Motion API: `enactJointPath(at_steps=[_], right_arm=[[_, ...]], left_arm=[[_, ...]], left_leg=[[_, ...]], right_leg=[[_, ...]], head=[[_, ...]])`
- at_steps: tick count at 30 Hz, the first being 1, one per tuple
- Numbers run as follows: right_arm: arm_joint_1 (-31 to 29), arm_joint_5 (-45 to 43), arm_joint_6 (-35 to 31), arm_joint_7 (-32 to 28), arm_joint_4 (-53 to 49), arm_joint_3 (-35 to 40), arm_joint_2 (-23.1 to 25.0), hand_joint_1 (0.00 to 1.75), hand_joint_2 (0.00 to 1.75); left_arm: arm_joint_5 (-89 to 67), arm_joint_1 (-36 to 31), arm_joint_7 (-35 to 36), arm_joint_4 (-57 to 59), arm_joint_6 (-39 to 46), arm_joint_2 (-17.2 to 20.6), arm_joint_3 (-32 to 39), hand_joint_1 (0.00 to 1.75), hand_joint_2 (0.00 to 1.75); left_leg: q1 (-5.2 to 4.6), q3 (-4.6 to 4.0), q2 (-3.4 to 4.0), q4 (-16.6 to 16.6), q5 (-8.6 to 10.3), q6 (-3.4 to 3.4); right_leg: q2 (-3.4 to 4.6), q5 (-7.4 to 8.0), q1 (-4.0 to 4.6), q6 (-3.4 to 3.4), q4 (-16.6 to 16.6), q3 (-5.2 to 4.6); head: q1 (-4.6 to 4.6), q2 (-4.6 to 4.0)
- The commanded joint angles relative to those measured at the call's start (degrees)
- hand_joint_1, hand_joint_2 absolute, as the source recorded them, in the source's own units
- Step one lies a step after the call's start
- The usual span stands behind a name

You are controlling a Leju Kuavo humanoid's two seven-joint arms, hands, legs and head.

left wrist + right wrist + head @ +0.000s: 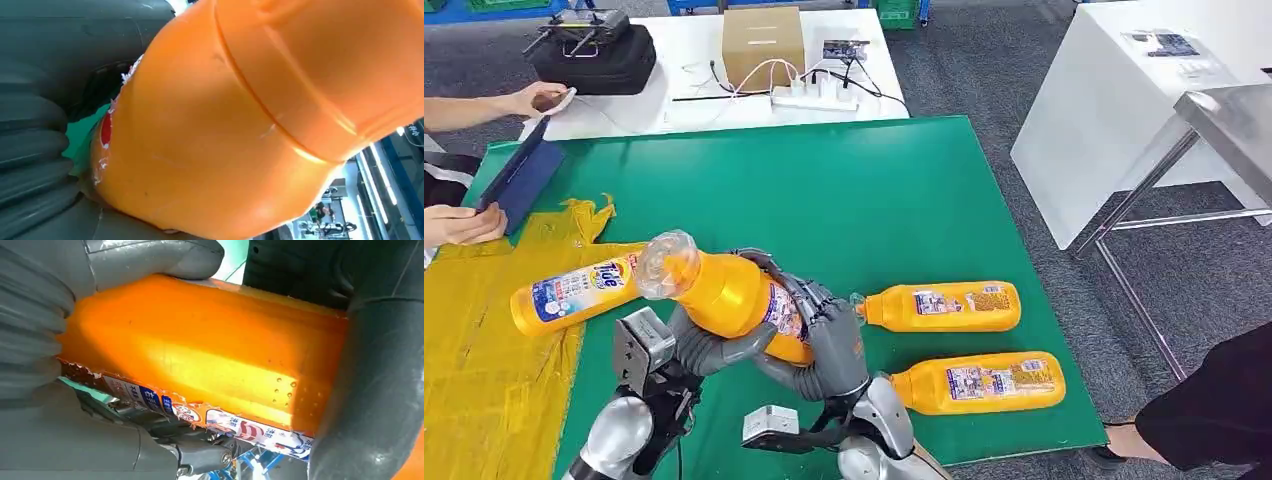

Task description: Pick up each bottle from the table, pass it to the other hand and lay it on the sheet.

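Both hands hold one orange bottle [724, 292] above the green table [874, 200], tilted, its clear cap [664, 262] up and to the left. My left hand [714, 348] grips under its upper body. My right hand [832, 340] wraps its lower, labelled end. In the left wrist view the bottle [225, 140] lies against the left hand [30, 150]. The right wrist view shows the bottle [200, 350] clasped in the right hand [40, 320]. Another bottle [574, 291] lies on the yellow sheet [484, 370]. Two more bottles [944, 306] [980, 382] lie on the table to the right.
A person's hands [464, 224] hold a blue folder [519, 175] at the table's left edge. Behind stands a white table [684, 105] with a cardboard box [762, 42], power strip and black bag. A metal table [1224, 120] and another person [1214, 410] are on the right.
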Motion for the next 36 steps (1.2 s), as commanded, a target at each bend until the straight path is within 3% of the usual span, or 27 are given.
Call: enactJointPath(at_steps=[1,2,6,8,11,22,23,26,28,31,34,36], right_arm=[[1.1,-2.3,-1.8,-1.7,-1.7,-0.6,-0.8,0.42,1.75],[2.0,-4.6,-1.8,-2.9,-4.0,-1.1,-0.8,0.0,1.75],[5.9,-9.1,-1.0,-3.7,-14.5,-3.4,-1.8,0.0,1.75],[7.7,-11.8,3.7,-1.4,-19.6,-4.7,-2.6,0.0,1.75],[9.1,-12.5,7.5,-0.4,-23.6,-6.8,-3.5,0.0,1.75],[9.0,-12.5,7.6,-0.4,-23.0,-6.9,-3.2,0.0,1.75],[10.3,-13.8,11.6,2.2,-25.1,-8.3,-3.9,0.0,1.75],[13.7,-10.7,15.6,6.0,-34.1,-14.4,-6.9,0.0,1.75],[17.2,-7.7,17.1,9.5,-37.6,-19.5,-7.9,0.0,1.75],[19.7,-5.6,17.7,11.1,-39.5,-23.0,-8.4,0.0,1.75],[20.8,-1.8,19.8,17.2,-39.0,-26.2,-8.4,0.0,1.75],[20.0,0.1,20.4,18.5,-37.4,-27.8,-9.1,0.0,1.75]], left_arm=[[-1.8,-2.1,-0.7,2.2,3.5,-1.3,2.1,1.75,1.75],[-3.1,-2.0,-1.4,1.6,6.1,-1.3,3.2,1.75,1.75],[-11.8,-2.7,-0.4,1.0,16.3,0.1,8.3,1.75,1.75],[-24.9,-3.6,3.0,2.8,23.2,1.3,10.6,1.75,1.75],[-28.1,-4.2,3.5,4.0,22.1,1.8,12.8,1.75,1.75],[-28.2,-3.9,3.5,3.8,22.1,1.4,12.6,1.75,1.75],[-49.8,-3.5,12.7,4.7,28.5,3.9,12.1,1.75,1.75],[-72.3,-3.2,17.5,7.6,26.1,3.4,9.6,1.75,1.75],[-87.4,-4.8,24.5,14.0,22.6,3.0,5.1,1.75,1.75],[-90.0,-7.1,29.9,20.6,22.2,2.8,0.6,1.75,1.75],[-90.0,-11.0,39.2,29.4,15.5,5.1,-6.5,1.75,1.75],[-90.0,-12.2,39.1,35.4,15.7,4.7,-6.2,1.75,1.75]], left_leg=[[0.01,0.32,-0.07,0.0,-0.11,0.04],[0.0,0.19,-0.08,0.0,-0.05,0.03],[0.0,0.35,-0.09,0.1,-0.17,0.04],[-0.01,0.1,-0.07,0.0,-0.06,0.01],[-0.02,0.25,-0.02,0.0,-0.09,0.0],[0.01,0.26,-0.07,0.0,-0.08,0.02],[0.0,0.13,-0.04,0.0,-0.03,0.02],[-0.02,0.35,-0.13,0.0,-0.12,0.04],[-0.04,0.43,-0.25,0.0,-0.12,0.06],[-0.07,0.36,-0.72,-0.1,0.0,0.09],[-0.09,0.15,-0.41,-0.1,0.0,0.07],[-0.15,0.29,-0.35,-0.1,-0.04,0.1]], right_leg=[[-0.06,-0.13,0.03,-0.13,0.0,0.36],[-0.07,-0.08,0.02,-0.1,0.0,0.22],[-0.08,-0.21,0.02,-0.17,0.1,0.39],[-0.06,-0.11,0.0,-0.12,0.1,0.13],[0.0,-0.12,0.01,-0.15,0.1,0.24],[-0.06,-0.1,0.01,-0.12,0.0,0.28],[-0.03,-0.04,0.0,-0.08,0.0,0.15],[-0.11,-0.16,-0.01,-0.13,0.0,0.4],[-0.23,-0.2,-0.02,-0.14,0.0,0.49],[-0.68,-0.23,-0.06,-0.06,-0.2,0.53],[-0.37,-0.11,-0.1,-0.03,-0.1,0.28],[-0.33,-0.08,-0.16,-0.05,-0.1,0.36]], head=[[0.0,0.0],[0.0,0.0],[0.0,0.0],[0.0,0.0],[0.0,0.0],[0.0,0.0],[0.0,0.0],[0.0,0.0],[0.0,0.0],[0.0,0.0],[0.0,0.0],[0.0,0.0]])
